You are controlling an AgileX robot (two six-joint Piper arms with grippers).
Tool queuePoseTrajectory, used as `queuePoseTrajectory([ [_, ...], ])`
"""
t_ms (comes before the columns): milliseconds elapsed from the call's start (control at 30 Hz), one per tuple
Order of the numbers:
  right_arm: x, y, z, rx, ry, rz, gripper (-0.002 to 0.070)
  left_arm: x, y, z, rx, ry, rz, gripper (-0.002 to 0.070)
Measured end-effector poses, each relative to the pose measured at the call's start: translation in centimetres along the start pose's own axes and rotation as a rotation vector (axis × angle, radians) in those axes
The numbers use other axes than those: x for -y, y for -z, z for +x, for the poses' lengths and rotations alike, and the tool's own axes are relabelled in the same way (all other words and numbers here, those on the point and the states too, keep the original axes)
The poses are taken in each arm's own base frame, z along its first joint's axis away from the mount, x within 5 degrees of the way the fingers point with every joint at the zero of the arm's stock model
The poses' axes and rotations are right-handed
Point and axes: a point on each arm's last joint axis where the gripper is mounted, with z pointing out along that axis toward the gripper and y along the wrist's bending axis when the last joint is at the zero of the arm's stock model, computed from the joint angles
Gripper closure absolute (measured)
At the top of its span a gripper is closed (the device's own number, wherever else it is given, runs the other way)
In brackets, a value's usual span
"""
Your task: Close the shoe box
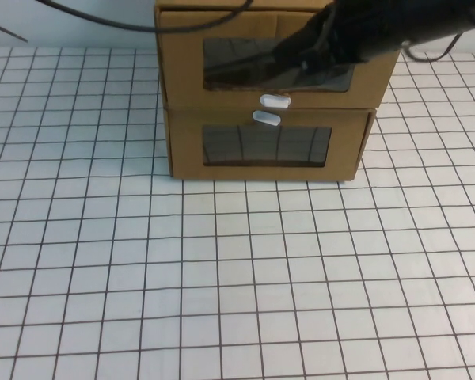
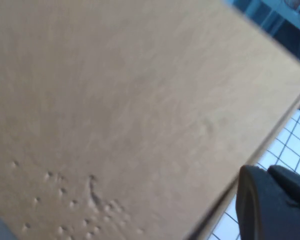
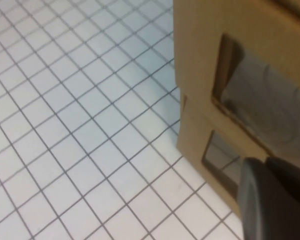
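Two brown cardboard drawers stand stacked at the twelve o'clock edge of the high view, on a white table (image 1: 237, 269) ruled with a dark grid. The upper one is the shoe box (image 1: 182, 67): it has a clear window in its front and a small white pull tab (image 1: 275, 100) at the bottom edge of that front. Its front sits slightly forward of the lower drawer (image 1: 186, 146), whose own white tab (image 1: 267, 119) lies at its top edge, just below the other.

The right gripper (image 1: 289, 54) reaches in from two o'clock, its dark arm crossing the shoe box's front; its tip lies over the window, at about one o'clock from the pull tab. Whether its fingers are spread or pressed together cannot be told. In the right wrist view both windows show beside a dark gripper part.

The left gripper (image 2: 270, 205) appears only in the left wrist view, close against a broad cardboard face (image 2: 130, 110); its grip cannot be told either.
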Motion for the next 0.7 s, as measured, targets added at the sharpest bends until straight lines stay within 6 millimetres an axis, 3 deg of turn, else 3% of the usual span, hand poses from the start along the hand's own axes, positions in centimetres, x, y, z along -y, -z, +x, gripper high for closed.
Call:
queuePoseTrajectory([
  [167,-2.8,7.1,-2.4,0.056,0.017,0.124,0.069,4.6,7.2,-2.5,0.096,-0.118,-0.104,0.068],
  [333,-5.9,14.0,-3.2,0.135,-0.051,0.259,0.069,9.1,13.6,-3.4,0.19,-0.18,-0.182,0.068],
  [467,-8.7,18.3,-2.0,0.238,-0.07,0.337,0.069,12.0,17.2,-3.0,0.228,-0.202,-0.205,0.068],
  [700,-12.5,21.5,3.6,0.362,-0.092,0.407,0.069,15.5,21.1,0.1,0.198,-0.197,-0.218,0.068],
])
